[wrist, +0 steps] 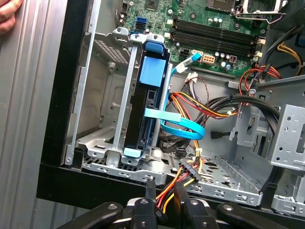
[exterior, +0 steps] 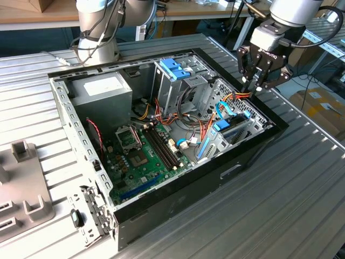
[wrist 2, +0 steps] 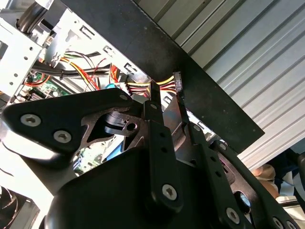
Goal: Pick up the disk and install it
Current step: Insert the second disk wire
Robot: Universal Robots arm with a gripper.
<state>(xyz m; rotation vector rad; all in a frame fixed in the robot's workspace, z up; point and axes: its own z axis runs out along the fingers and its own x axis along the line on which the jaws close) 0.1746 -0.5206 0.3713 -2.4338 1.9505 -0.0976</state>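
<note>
Above the corner of the open computer case [exterior: 161,156], at the exterior view's right, hovered the tool [exterior: 254,86], fingers [wrist: 150,193] close together but part open, just above a black connector [wrist 2: 177,82] with red, yellow and black wires [wrist: 174,183]. Inside the case, just beside its black wall, stood the disk [wrist: 151,100] on edge in a metal bay [wrist: 121,105], blue rails showing, with a flat blue cable [wrist: 181,129] near it. Further from the tool lay the green motherboard [exterior: 143,159]. Beneath the case, a ribbed metal surface [exterior: 291,183].
</note>
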